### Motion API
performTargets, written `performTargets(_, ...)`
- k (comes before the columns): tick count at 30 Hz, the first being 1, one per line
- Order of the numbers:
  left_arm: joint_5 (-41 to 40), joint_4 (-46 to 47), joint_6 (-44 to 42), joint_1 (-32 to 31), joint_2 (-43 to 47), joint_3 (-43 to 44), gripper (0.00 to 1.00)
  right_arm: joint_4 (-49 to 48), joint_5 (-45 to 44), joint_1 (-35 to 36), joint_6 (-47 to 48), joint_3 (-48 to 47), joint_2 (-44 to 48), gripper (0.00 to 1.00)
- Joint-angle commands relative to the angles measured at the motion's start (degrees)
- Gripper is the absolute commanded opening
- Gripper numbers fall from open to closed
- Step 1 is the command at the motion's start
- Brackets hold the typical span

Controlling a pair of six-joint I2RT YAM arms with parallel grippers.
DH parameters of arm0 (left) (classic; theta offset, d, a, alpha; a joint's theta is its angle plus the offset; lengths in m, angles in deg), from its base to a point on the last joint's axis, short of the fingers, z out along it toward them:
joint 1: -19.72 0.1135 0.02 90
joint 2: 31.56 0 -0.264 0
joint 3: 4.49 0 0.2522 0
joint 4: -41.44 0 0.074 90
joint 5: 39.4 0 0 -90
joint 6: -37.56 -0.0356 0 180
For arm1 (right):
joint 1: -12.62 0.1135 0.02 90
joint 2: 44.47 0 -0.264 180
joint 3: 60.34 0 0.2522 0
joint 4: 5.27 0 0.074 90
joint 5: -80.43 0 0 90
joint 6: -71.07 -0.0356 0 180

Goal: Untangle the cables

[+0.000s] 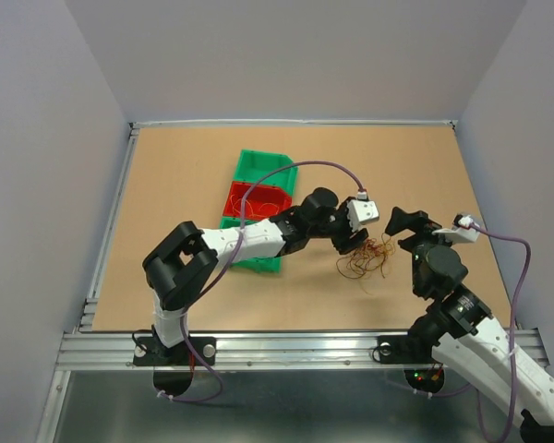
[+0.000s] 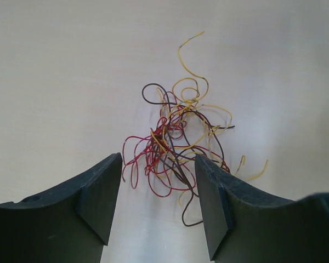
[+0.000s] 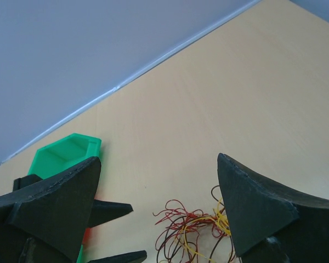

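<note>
Left claw (image 2: 158, 167) stands open, its two dark fingers set either side of the near part of the cables (image 2: 172, 137). These form a loose knot of red, yellow and dark wires lying on the desk (image 2: 55, 82), to the right of the green bin (image 1: 258, 168) in the overhead view. Straddling the densest red loops this way probably sets up a pinch on the knot's core. Right claw (image 3: 159, 164) also gapes wide and holds nothing. It hovers near the tangle and faces it, likely so it can take a stray strand from the opposite side and let the two arms pull apart.
</note>
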State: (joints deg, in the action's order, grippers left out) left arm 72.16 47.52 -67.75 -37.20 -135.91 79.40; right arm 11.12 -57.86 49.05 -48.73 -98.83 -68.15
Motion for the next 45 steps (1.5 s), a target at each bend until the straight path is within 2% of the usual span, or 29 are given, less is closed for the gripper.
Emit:
performTargets(1,1.7,-2.5,1.7,-1.1,-1.4,3.8,0.63,0.2,-1.7,0.1,-0.1,0.6,0.7,0.91)
performTargets(12,0.8,-7.0,2.3,-1.5,-6.6,7.7,0.58,0.4,-1.3,0.1,0.0,0.9,2.2,0.91)
performTargets(15,0.3,-7.4,2.1,-1.5,-7.1,7.7,0.45,0.4,-1.3,0.1,0.0,0.9,2.3,0.91)
performTargets(16,0.1,-7.5,1.8,-1.5,-7.1,7.7,0.36,0.4,-1.2,0.1,0.0,1.0,2.4,0.91)
performTargets(18,-0.5,-7.4,1.4,-1.5,-6.4,7.7,0.24,0.4,-0.6,0.1,0.4,0.9,2.1,0.90)
performTargets(19,-0.8,-7.3,1.3,-1.5,-6.0,7.6,0.11,0.4,-0.1,0.1,0.8,0.8,1.9,0.90)
performTargets(20,-1.1,-7.3,1.1,-1.5,-5.5,7.6,0.04,0.4,0.6,0.1,1.1,0.7,1.7,0.90)
performTargets(22,-1.3,-7.0,0.7,-1.5,-3.7,6.7,0.00,0.3,4.1,0.1,3.2,0.6,0.7,0.89)
performTargets(28,-0.9,-7.0,-0.1,-1.4,3.7,3.3,0.00,-2.1,10.5,0.1,5.8,0.0,-6.0,0.87)
performTargets(35,-0.2,-5.9,0.9,0.9,14.6,-0.1,0.00,-12.5,18.0,0.1,9.2,1.4,-12.7,0.86)
performTargets(41,-0.6,-4.2,1.6,3.4,18.2,-2.2,0.00,-15.1,20.8,0.1,12.3,3.5,-10.2,0.86)
performTargets(45,-0.5,-4.1,2.2,4.4,19.4,-2.2,0.00,-17.6,27.2,0.1,14.3,5.9,-5.8,0.84)
